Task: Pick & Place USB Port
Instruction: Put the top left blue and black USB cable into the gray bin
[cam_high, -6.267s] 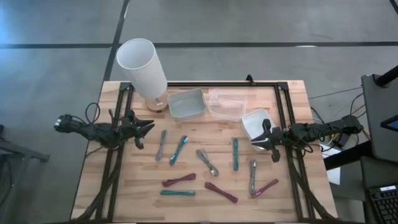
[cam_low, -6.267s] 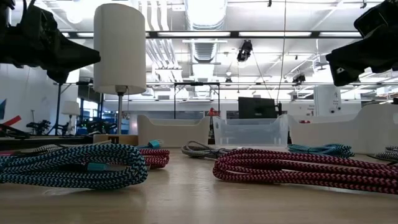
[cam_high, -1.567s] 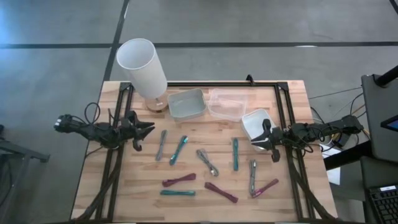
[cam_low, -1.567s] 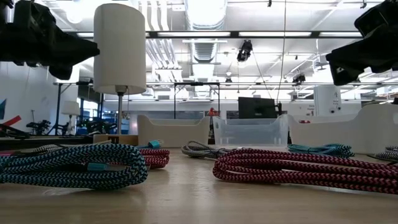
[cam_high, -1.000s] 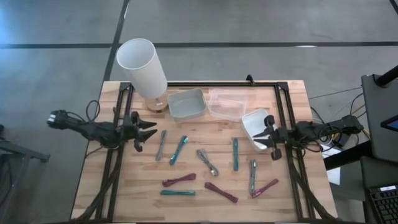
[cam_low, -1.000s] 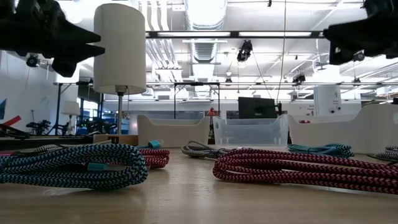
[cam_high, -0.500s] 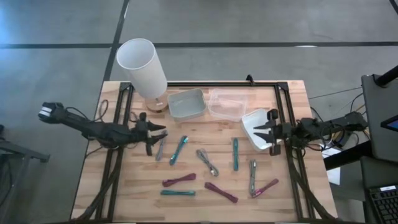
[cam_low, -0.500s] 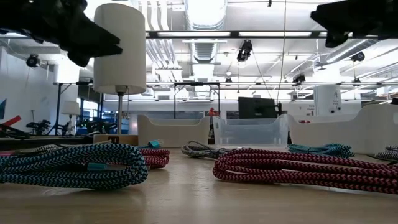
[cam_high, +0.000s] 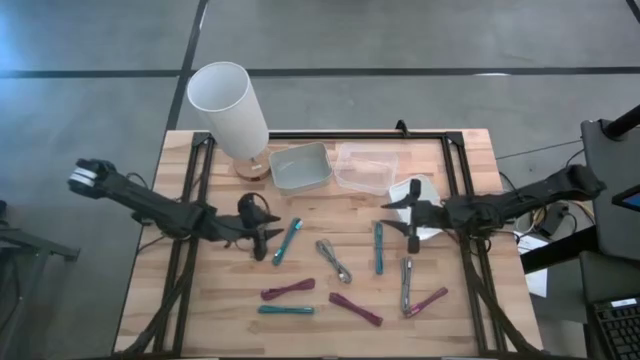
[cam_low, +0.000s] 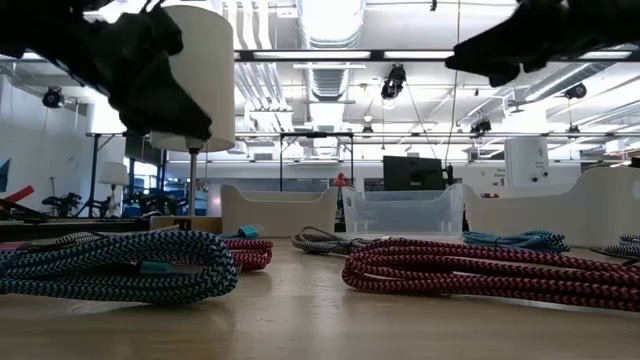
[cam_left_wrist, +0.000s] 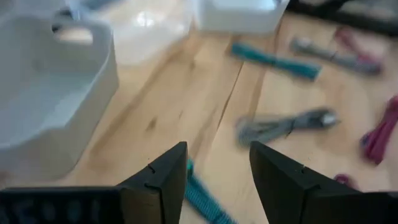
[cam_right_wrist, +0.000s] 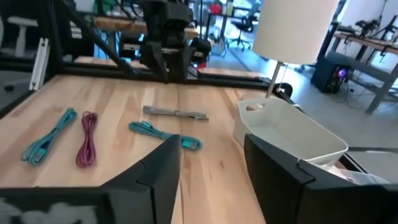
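Several bundled USB cables lie flat on the wooden table: a teal one (cam_high: 287, 241), a grey coil (cam_high: 334, 260), another teal one (cam_high: 379, 247), a grey one (cam_high: 406, 283) and maroon ones (cam_high: 287, 290). My left gripper (cam_high: 262, 228) hovers open at the table's left-middle, over a grey cable that it mostly hides. The first teal cable (cam_left_wrist: 202, 196) shows just ahead of its fingers. My right gripper (cam_high: 402, 220) hangs open in front of the white bin (cam_high: 412, 188), just beyond the second teal cable's far end. Neither holds anything.
A white lamp (cam_high: 230, 105) stands at the far left. A grey-green bin (cam_high: 300, 166) and a clear bin (cam_high: 365, 167) stand along the far side. A dark frame (cam_high: 455, 160) borders the table. More cables, teal (cam_high: 285, 310) and maroon (cam_high: 356, 309), lie near the front edge.
My left gripper has swung from the left edge toward the table's middle and now hovers over the grey cable. My right gripper has moved toward the table's left, away from the right edge, and has opened. No cable has moved.
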